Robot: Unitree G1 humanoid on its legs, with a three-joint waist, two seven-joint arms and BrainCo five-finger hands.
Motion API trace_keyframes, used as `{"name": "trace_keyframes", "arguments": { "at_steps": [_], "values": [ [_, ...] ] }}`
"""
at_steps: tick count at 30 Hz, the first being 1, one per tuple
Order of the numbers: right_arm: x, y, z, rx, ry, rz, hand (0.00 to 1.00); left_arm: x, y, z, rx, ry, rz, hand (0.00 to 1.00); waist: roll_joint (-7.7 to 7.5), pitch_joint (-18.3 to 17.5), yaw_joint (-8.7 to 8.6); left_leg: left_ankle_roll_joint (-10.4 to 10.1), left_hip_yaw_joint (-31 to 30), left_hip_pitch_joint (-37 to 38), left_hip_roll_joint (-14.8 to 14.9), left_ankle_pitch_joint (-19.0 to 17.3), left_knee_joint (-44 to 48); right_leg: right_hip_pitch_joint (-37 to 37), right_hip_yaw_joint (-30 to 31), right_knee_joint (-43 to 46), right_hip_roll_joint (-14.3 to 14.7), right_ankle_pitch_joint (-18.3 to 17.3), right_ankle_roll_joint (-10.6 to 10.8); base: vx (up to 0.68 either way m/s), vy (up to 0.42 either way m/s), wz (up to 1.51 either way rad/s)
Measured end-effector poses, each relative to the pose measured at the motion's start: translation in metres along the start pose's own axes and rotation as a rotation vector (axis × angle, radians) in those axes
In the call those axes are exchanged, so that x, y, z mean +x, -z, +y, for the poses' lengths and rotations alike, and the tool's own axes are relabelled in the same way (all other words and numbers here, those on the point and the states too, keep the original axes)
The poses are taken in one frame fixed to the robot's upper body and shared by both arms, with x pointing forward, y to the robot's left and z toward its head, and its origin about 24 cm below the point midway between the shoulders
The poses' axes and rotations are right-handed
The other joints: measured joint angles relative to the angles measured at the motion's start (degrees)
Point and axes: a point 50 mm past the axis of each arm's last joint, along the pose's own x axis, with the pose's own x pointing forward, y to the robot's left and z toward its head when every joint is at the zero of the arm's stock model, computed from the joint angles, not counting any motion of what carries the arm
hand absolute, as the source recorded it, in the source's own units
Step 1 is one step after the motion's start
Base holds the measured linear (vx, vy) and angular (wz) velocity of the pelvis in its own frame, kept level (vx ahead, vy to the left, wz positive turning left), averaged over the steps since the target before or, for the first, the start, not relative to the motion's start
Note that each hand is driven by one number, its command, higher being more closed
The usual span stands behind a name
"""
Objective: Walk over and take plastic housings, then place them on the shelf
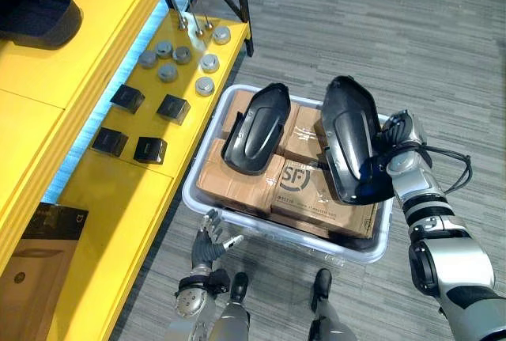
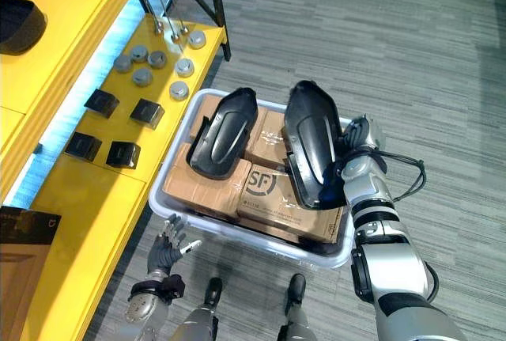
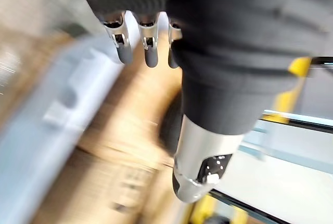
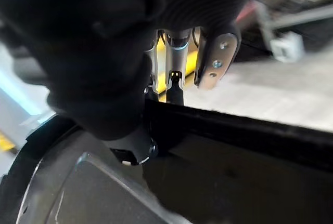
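The right hand [image 1: 384, 168] is clenched on the right long edge of one dark plastic housing [image 1: 348, 139]. Its fingers [image 4: 216, 57] are hooked over the rim and the thumb is pressed against the inner face. This housing sits over the right side of the grey bin [image 1: 199, 197]. Its long axis runs from the bin's near edge to its far edge, with the narrower rounded end pointing at the far edge (whether it rests on the load beneath I cannot tell). A second housing [image 1: 254, 127] lies on the cardboard boxes [image 1: 237, 187] at the bin's left side, roughly parallel to the first. The left hand [image 1: 209, 238] hangs released, fingers straight, just outside the bin's near left corner. The yellow shelf [image 1: 118, 198] runs along the bin's left edge.
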Motion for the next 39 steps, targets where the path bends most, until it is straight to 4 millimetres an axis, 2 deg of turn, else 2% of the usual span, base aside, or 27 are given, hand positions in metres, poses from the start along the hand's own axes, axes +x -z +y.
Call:
{"name": "trace_keyframes", "arguments": {
  "at_steps": [4, 8, 13, 15, 19, 23, 27, 31, 32, 37, 39],
  "values": [
    [-0.016, -0.002, 0.023, -0.048, -0.060, -0.057, 1.00, 0.006, -0.014, -0.008, -0.049, 0.050, -0.048, 0.00, -0.09, -3.89, -0.99, -0.21, -0.28, 1.59, 0.10, 1.33, -2.27, 1.04, -0.65, -0.21, -0.06, -0.20, -0.09, -0.01, -0.035, 0.08],
    [-0.030, -0.013, 0.039, -0.049, -0.097, -0.132, 1.00, 0.021, -0.017, -0.031, -0.140, 0.168, -0.034, 0.00, -0.30, -7.23, -1.16, -0.40, -0.01, 2.95, 0.47, 1.97, -4.67, 1.16, -0.57, -0.23, 0.05, -0.18, -0.16, -0.06, -0.031, -0.03],
    [-0.051, -0.049, 0.054, 0.016, -0.109, -0.275, 1.00, 0.039, 0.002, -0.048, -0.182, 0.217, 0.083, 0.00, -1.91, -9.91, -1.53, -0.61, 0.74, 4.16, 1.49, 2.72, -6.80, 1.02, -0.23, -0.30, 0.82, 0.09, -0.53, -0.04, -0.040, -0.06],
    [-0.064, -0.071, 0.060, 0.060, -0.104, -0.361, 1.00, 0.048, 0.009, -0.048, -0.212, 0.185, 0.132, 0.00, -2.98, -10.91, -2.53, -0.92, 0.89, 4.46, 1.90, 3.42, -8.04, 0.65, -0.17, -0.31, 1.11, 0.31, -0.81, -0.02, -0.048, -0.05],
    [-0.081, -0.096, 0.065, 0.142, -0.087, -0.438, 1.00, 0.059, 0.009, -0.053, -0.236, 0.149, 0.155, 0.00, -4.03, -12.03, -2.67, -1.09, 2.11, 5.08, 2.05, 3.63, -8.36, 0.47, 0.85, -0.32, 1.25, 0.46, -0.96, 0.01, -0.018, -0.12],
    [-0.094, -0.102, 0.069, 0.200, -0.077, -0.455, 1.00, 0.063, 0.008, -0.058, -0.257, 0.124, 0.160, 0.00, -4.27, -13.53, -2.73, -1.18, 2.37, 5.22, 2.06, 3.70, -8.34, 0.48, 0.97, -0.34, 1.25, 0.47, -0.96, 0.01, -0.001, -0.03],
    [-0.115, -0.109, 0.083, 0.234, -0.118, -0.489, 1.00, 0.068, 0.004, -0.065, -0.295, 0.107, 0.156, 0.00, -4.47, -14.56, -2.78, -1.18, 2.61, 6.02, 2.03, 3.71, -8.30, 1.23, 1.10, -0.35, 1.22, 0.47, -0.96, 0.01, 0.001, -0.02],
    [-0.129, -0.110, 0.088, 0.285, -0.126, -0.496, 1.00, 0.069, 0.003, -0.062, -0.314, 0.061, 0.145, 0.00, -4.68, -14.83, -3.02, -1.20, 2.54, 6.65, 2.05, 3.68, -8.36, 1.89, 1.03, -0.38, 1.22, 0.49, -0.98, -0.04, -0.006, 0.02],
    [-0.131, -0.109, 0.090, 0.303, -0.129, -0.484, 1.00, 0.069, 0.003, -0.062, -0.316, 0.050, 0.141, 1.00, -4.72, -15.03, -3.20, -1.22, 2.34, 6.86, 2.05, 3.65, -8.31, 2.27, 0.88, -0.41, 1.21, 0.47, -0.99, -0.07, -0.004, 0.06],
    [-0.139, -0.109, 0.085, 0.389, -0.103, -0.469, 1.00, 0.070, -0.005, -0.065, -0.384, 0.018, 0.101, 1.00, -5.33, -15.71, -3.35, -1.26, 1.92, 6.85, 2.13, 3.64, -8.49, 2.47, 0.51, -0.66, 1.25, 0.51, -1.08, -0.06, -0.011, 0.05],
    [-0.142, -0.109, 0.081, 0.432, -0.081, -0.470, 1.00, 0.070, -0.009, -0.067, -0.427, 0.018, 0.083, 1.00, -5.33, -15.81, -4.04, -1.28, 0.98, 6.82, 2.12, 3.75, -8.74, 3.02, -0.50, -0.66, 1.17, 0.49, -1.09, -0.02, -0.019, 0.18]
  ]
}}
